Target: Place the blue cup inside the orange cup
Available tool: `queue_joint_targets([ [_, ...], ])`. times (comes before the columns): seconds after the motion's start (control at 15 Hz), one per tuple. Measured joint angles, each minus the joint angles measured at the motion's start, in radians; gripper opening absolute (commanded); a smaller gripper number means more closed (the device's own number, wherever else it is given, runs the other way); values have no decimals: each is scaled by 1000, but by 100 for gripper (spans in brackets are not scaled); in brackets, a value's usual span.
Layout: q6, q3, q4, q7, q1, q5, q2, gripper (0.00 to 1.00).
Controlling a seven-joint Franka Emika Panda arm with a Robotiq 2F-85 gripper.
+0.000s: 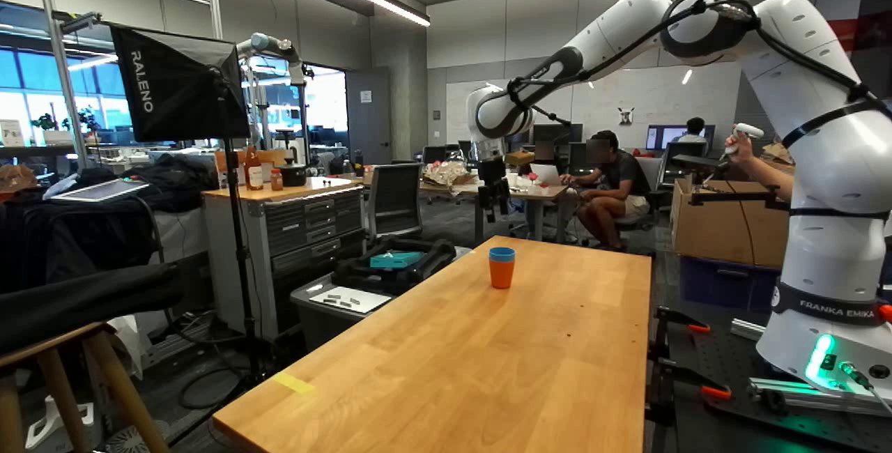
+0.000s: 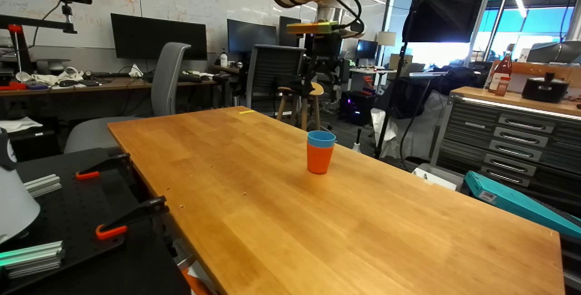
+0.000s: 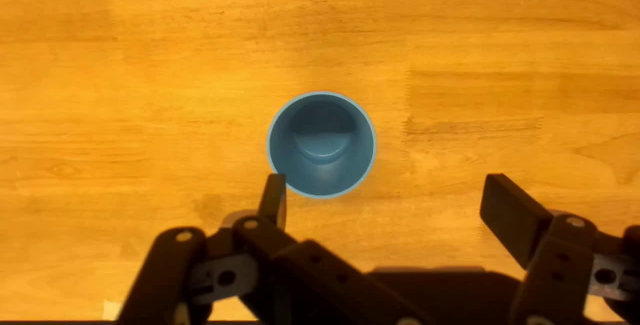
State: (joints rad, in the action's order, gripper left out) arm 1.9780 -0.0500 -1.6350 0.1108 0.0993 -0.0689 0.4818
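The orange cup (image 1: 501, 276) stands upright on the wooden table, also seen in an exterior view (image 2: 318, 159). The blue cup (image 1: 502, 254) sits nested inside it, with only its upper band and rim above the orange rim; it also shows in an exterior view (image 2: 321, 139). In the wrist view I look down into the blue cup (image 3: 322, 177); the orange cup is hidden beneath it there. My gripper (image 3: 386, 177) is open with wide-apart fingers and nothing between them. In both exterior views the gripper (image 1: 497, 208) (image 2: 321, 84) hangs well above the cups, apart from them.
The wooden table (image 1: 529, 369) has the cups near one long edge. Black clamps (image 2: 131, 218) grip the opposite edge beside the robot's base. A light stand with a softbox (image 1: 182, 83), a drawer cabinet (image 1: 300, 223) and a teal box (image 2: 522, 204) are off the table.
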Motion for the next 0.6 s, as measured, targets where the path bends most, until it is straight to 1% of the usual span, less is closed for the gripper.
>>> queue_joint_targets([
  [0.27, -1, 9, -16, 10, -3, 0, -39, 100],
  [0.6, -1, 9, -25, 12, -3, 0, -43, 100],
])
